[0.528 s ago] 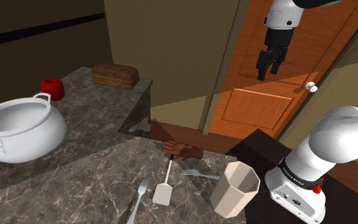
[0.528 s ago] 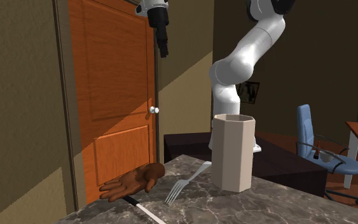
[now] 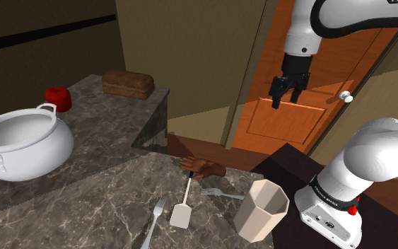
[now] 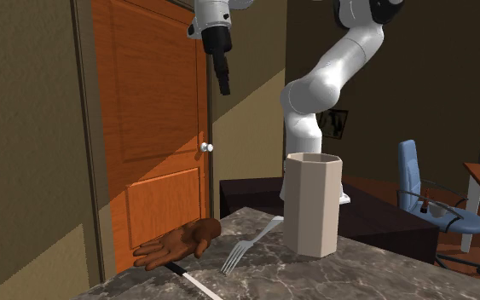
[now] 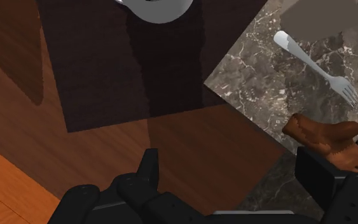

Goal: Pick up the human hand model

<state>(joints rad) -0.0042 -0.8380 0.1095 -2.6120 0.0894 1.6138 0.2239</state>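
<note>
Orange panelled wood of a door [image 3: 289,124] stood behind the gripper [image 3: 283,101], which hung high in the air, well above the countertop [image 3: 84,205]. Its black fingers [image 5: 149,167] stood wide apart and clasped nothing. The wrist view made that gap plain, with brown plank floor showing between them, whereas the second exterior view caught the gripper [image 4: 225,89] side-on as one dark bar. The wrist view also put the human hand model [image 5: 329,139] just past one finger and outside the gap. It was glossy brown, and it lay flat at the edge of the veined grey marble, beside a silver fork [image 5: 317,63]. From the shoulder view the hand model [image 3: 206,168] lay at the countertop's edge nearest the door, touching the handle tip of a white spatula [image 3: 183,206]. Near the corner stood a plain octagonal cup [image 3: 261,207]. Farther along the countertop were a rounded white pot [image 3: 20,145], a dark loaf [image 3: 128,84] and a red apple [image 3: 59,97]. A blue office chair [image 4: 425,198] appeared in the second exterior view.
</note>
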